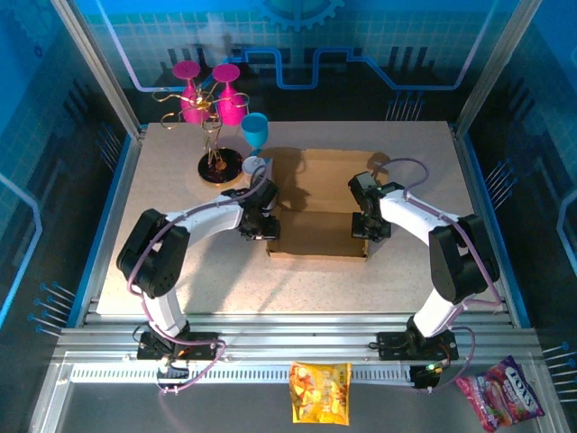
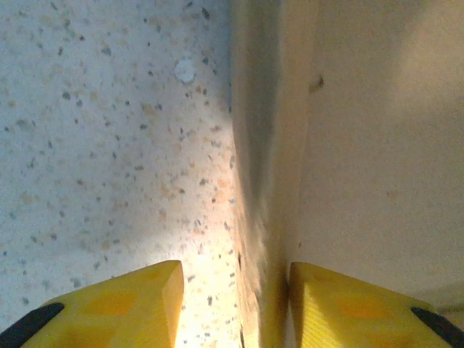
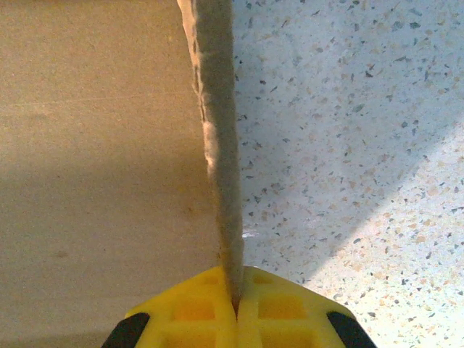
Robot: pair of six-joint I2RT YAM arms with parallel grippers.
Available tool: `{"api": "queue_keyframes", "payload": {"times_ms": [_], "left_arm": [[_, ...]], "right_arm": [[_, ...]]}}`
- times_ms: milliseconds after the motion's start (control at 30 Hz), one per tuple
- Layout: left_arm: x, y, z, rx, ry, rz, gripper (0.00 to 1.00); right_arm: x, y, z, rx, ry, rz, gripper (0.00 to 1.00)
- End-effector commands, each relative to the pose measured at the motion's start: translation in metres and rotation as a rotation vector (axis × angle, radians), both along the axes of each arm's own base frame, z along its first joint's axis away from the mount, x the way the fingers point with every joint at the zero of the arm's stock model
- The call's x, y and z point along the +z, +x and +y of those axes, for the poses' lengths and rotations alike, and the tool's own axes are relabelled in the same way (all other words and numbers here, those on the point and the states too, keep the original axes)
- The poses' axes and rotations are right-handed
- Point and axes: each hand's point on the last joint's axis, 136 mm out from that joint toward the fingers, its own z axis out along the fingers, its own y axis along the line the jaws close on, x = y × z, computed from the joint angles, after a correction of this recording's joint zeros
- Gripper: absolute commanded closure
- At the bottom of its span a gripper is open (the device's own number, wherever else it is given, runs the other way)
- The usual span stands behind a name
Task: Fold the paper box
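Observation:
The paper box [image 1: 317,236] is a shallow brown cardboard tray at the table's middle, with a flap reaching toward the back. My left gripper [image 1: 261,225] stands at its left wall. In the left wrist view that gripper [image 2: 235,290] is open and straddles the upright wall [image 2: 264,181]: the right finger [image 2: 341,304] lies against the cardboard and the left finger [image 2: 138,304] stands apart over the table. My right gripper [image 1: 370,225] is at the right wall, and in the right wrist view it [image 3: 237,301] is shut on the wall's thin edge [image 3: 217,130], the box floor [image 3: 94,145] to its left.
A wire rack [image 1: 214,135] with two pink glasses [image 1: 207,90] and a blue glass [image 1: 255,129] stands at the back left, close behind my left arm. A yellow snack bag [image 1: 319,391] and a pink one [image 1: 500,390] lie on the near rail.

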Motion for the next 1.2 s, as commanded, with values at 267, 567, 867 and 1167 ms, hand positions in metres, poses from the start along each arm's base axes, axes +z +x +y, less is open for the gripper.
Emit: {"api": "queue_keyframes", "payload": {"times_ms": [267, 567, 867, 1167], "left_arm": [[0.003, -0.002, 0.001, 0.086, -0.020, -0.039, 0.57], [-0.012, 0.010, -0.006, 0.069, 0.017, -0.019, 0.59], [-0.016, 0.013, 0.001, 0.064, 0.107, -0.027, 0.96], [-0.006, 0.019, 0.008, 0.051, 0.221, -0.051, 1.00]], "right_arm": [[0.010, 0.005, 0.007, -0.012, 0.015, -0.029, 1.00], [0.011, 0.004, 0.007, -0.008, 0.017, -0.036, 1.00], [0.013, 0.005, 0.008, -0.001, 0.018, -0.049, 1.00], [0.016, 0.006, 0.009, 0.014, 0.001, -0.057, 1.00]]}}
